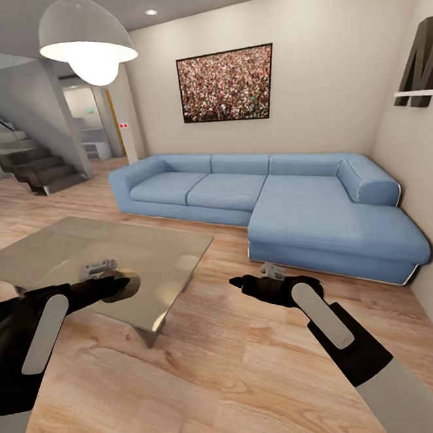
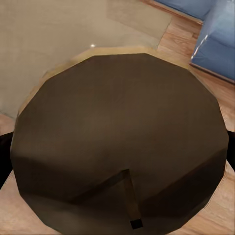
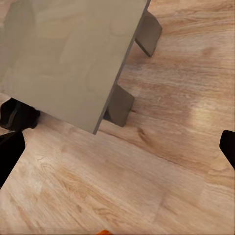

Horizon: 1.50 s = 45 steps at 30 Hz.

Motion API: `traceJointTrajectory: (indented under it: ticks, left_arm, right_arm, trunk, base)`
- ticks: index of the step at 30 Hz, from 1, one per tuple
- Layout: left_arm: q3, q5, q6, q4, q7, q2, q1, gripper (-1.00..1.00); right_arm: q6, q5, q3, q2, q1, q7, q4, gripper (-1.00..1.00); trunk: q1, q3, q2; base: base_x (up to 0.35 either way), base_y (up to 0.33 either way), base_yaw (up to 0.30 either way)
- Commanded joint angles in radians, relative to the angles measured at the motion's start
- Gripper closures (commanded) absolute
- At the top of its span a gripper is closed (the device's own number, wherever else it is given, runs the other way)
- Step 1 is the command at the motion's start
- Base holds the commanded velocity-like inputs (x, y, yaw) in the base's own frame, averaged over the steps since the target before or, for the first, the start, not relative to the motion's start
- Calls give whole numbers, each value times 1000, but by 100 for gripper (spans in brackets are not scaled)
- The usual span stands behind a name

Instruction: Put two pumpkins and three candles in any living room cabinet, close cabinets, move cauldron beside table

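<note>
Wall letter [image 1: 418, 64] — "N".

A glossy grey-green glass coffee table [image 1: 82, 254] stands on light honey-toned wood-plank flooring [image 1: 211, 381]. The long corner sofa [image 1: 274, 205] is pale blue, and the framed wall picture [image 1: 226, 84] is a speckled multicolour pattern.

From our head we look forward and down across the room, over the table [image 1: 68, 246] to the sofa [image 1: 267, 199]. Our left wrist camera sits very close to a dark round thing [image 2: 117, 142]. Our right wrist camera looks down at the floor [image 3: 161, 161] and the same table's corner.
</note>
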<state>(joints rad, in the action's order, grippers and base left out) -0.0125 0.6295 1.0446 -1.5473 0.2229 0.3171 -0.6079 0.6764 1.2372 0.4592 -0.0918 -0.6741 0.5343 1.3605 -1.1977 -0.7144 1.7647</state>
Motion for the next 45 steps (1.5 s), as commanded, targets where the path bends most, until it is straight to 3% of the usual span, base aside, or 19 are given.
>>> traceJointTrajectory:
  ticks: [1, 45]
  left_arm:
    - [-1, 10, 3, -1, 10, 0, -1, 100]
    - [-1, 10, 3, -1, 10, 0, -1, 100]
  right_arm:
    - [-1, 10, 2, -1, -1, 10, 2, -100]
    - [6, 12, 5, 0, -1, 10, 2, -100]
  trunk:
    - [0, 0, 1]
    - [0, 43, 1]
  base:
    - [0, 2, 229]
    - [0, 0, 236]
